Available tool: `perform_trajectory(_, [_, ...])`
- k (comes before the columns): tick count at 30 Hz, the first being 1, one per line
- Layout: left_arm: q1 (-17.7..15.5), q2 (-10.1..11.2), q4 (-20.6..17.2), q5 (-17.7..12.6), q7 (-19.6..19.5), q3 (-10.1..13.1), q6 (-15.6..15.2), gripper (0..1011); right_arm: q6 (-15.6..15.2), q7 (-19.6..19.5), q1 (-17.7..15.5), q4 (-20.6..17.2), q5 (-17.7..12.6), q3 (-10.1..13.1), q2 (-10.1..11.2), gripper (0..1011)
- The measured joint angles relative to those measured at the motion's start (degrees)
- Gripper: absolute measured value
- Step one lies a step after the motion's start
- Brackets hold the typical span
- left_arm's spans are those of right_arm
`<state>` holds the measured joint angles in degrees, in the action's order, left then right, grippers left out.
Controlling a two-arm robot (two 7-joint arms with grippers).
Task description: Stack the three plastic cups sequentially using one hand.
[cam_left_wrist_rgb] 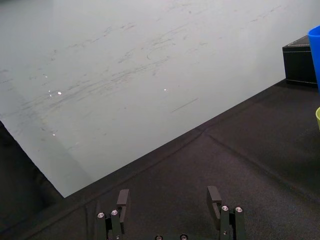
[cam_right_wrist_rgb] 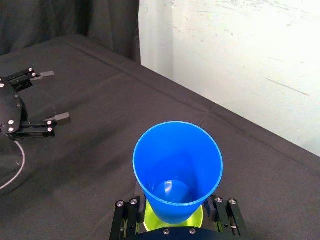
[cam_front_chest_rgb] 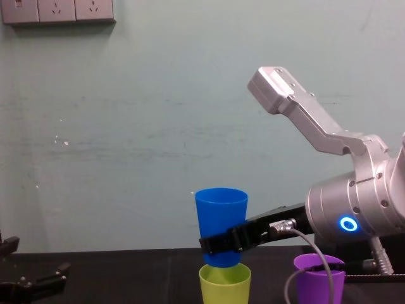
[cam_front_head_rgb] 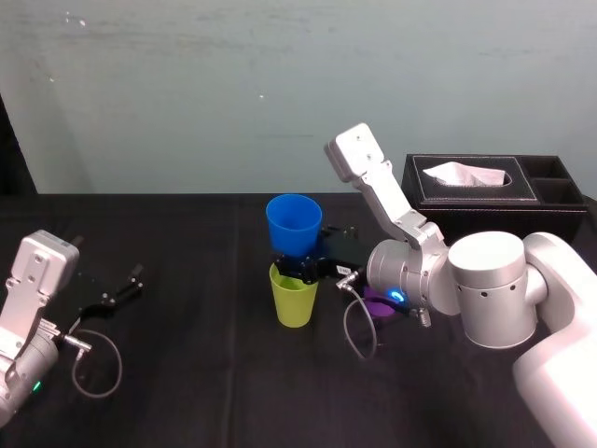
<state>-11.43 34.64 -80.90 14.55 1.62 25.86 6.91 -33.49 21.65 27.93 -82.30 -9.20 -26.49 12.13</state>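
Blue cup clamped in the right gripper, held upright at the mouth of the yellow-green cup, purple cup set near on the right, left gripper parked far left, fingers apart.

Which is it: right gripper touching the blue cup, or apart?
Touching. Chest view shows the right gripper with fingers clamped across the blue cup, no gap.

Black tissue box on black table; sockets on wall.
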Motion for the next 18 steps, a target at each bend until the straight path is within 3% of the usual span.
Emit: perform_trajectory(18, [0.0,0.0,0.0,0.0,0.0,0.0,0.0,1000,0.6,0.1,0.24,1.81,0.09,-0.53,-0.54,682])
